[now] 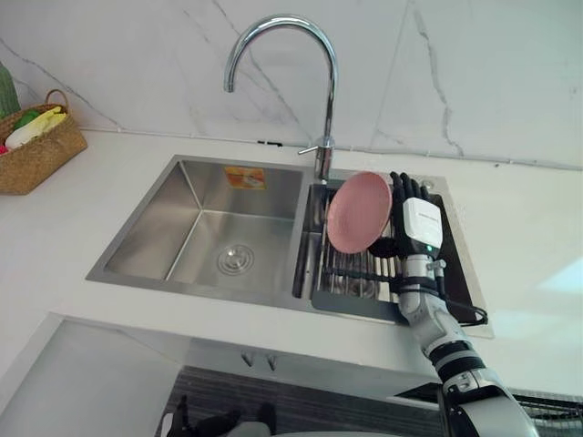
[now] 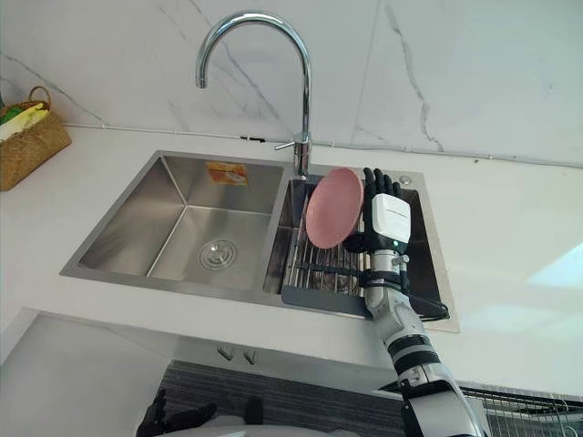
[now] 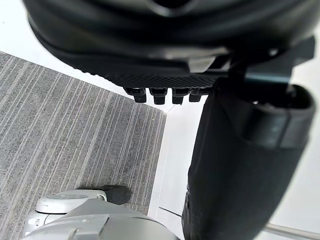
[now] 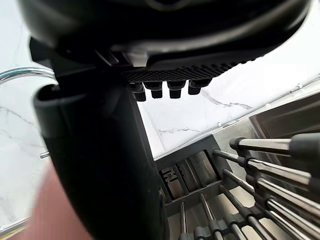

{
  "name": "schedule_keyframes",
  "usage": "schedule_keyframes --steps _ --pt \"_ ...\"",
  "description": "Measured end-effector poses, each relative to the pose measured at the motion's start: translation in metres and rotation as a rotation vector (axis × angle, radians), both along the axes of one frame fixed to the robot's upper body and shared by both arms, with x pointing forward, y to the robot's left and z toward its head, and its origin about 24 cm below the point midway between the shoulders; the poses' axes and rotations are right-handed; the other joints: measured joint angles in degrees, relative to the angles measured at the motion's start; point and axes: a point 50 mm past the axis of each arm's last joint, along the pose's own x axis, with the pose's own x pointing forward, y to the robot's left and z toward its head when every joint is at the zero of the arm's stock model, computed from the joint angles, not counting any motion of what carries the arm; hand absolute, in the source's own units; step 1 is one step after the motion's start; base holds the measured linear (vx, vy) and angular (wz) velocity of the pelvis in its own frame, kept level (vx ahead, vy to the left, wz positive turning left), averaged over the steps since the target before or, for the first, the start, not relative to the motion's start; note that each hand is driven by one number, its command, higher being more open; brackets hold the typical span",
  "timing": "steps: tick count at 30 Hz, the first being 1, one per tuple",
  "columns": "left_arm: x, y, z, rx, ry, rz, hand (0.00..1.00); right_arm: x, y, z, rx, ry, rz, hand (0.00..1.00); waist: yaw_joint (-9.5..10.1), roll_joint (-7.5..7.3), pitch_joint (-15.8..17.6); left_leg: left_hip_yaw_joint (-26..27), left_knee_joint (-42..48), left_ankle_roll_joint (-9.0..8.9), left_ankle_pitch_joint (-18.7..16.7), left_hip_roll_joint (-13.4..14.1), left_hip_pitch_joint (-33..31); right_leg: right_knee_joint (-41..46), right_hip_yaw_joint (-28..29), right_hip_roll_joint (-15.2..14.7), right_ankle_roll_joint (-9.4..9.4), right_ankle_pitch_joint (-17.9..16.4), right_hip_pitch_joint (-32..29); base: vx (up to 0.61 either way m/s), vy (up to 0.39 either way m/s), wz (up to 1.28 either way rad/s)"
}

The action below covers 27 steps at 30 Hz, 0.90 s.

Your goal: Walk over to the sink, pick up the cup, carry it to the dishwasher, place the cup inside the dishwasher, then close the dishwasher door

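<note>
Right arm point(image 1: 455, 355) enters from the lower right, nearest the lens, and ends in the right hand point(image 1: 421, 223) above the sink's right-hand basin.

Task's thing: what shows here is a pink dish point(image 1: 358, 212), round and flat-looking rather than cup-shaped. It stands on edge in the dark drying rack point(image 1: 351, 284), with its broad face turned toward the left basin and the viewer.

Key relation: the dish lies immediately to the robot's left of the right hand. Its upright plane runs roughly parallel to the palm. The fingers point(image 1: 401, 187) point straight up along the dish's right rim, and the thumb reaches low toward its lower edge. The hand is spread and not closed. Whether it touches the rim cannot be told. In the right wrist view the dish is the pink blur beside the thumb.

Judgement: the grasp should come from this hand, closing leftward across the rim, with the lift straight up out of the rack's bars.

Left hand point(image 3: 165, 50) hangs low over grey carpet, relaxed and empty, well apart from the dish.

Surroundings: curved tap point(image 1: 323, 91) behind the rack, steel sink point(image 1: 150, 238), white counter point(image 1: 519, 246) and woven basket point(image 1: 36, 150) at far left.
</note>
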Motion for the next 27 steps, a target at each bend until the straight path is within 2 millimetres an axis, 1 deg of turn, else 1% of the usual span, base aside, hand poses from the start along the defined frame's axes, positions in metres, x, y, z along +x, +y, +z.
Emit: schedule_keyframes --steps 5,7,9,12,15,22,27 --pt "0.003 -0.001 0.001 0.0 -0.012 -0.01 1.0 0.0 -0.001 0.007 0.01 -0.028 -0.019 1.0 0.0 -0.02 0.2 0.07 0.02 0.21 -0.02 -0.02 -0.44 -0.01 0.18 -0.04 0.05 0.03 -0.52 0.0 0.0 0.0" --pt "0.007 0.0 0.004 0.003 -0.027 -0.012 1.0 -0.003 -0.005 0.016 0.022 -0.056 -0.026 1.0 -0.03 -0.09 0.92 0.08 0.05 0.28 -0.07 -0.06 -0.48 0.03 0.35 -0.1 0.13 0.09 -0.58 0.0 0.0 0.0" --pt "0.007 0.0 0.004 0.002 -0.024 -0.012 1.0 -0.006 -0.009 0.021 0.026 -0.065 -0.028 1.0 -0.11 -0.09 0.94 0.17 0.13 0.35 -0.19 -0.1 -0.44 0.08 0.48 -0.18 0.25 0.18 -0.59 0.0 0.0 0.0" --pt "0.007 0.0 0.005 -0.002 -0.021 -0.014 1.0 -0.01 -0.014 0.032 -0.007 -0.074 0.004 1.0 -0.29 -0.09 0.95 0.57 0.29 0.37 -0.32 -0.11 -0.36 0.22 0.88 -0.22 0.33 0.24 -0.79 0.0 0.0 -0.06" --pt "0.006 0.0 0.005 -0.014 -0.014 -0.021 1.0 -0.011 -0.014 0.037 -0.046 -0.062 0.053 1.0 -0.41 -0.08 0.94 1.47 0.05 0.36 -0.4 0.02 0.05 0.5 1.85 -0.2 0.33 0.23 -1.0 -0.04 -0.002 -0.15" --pt "0.005 0.001 0.004 -0.018 0.005 -0.024 1.0 -0.012 -0.008 0.036 -0.153 -0.014 0.132 1.0 -0.53 -0.06 0.92 2.19 0.03 0.36 -0.39 0.0 -0.03 0.75 2.64 -0.28 0.31 0.22 -1.75 -0.05 -0.001 -0.08" --pt "0.005 0.001 0.004 -0.025 0.005 -0.03 1.0 -0.012 0.005 0.031 -0.209 0.022 0.225 1.0 -0.38 -0.09 0.9 2.01 0.03 0.41 -0.34 -0.05 -0.05 0.73 2.46 -0.28 0.31 0.23 -1.7 0.0 0.0 0.0"
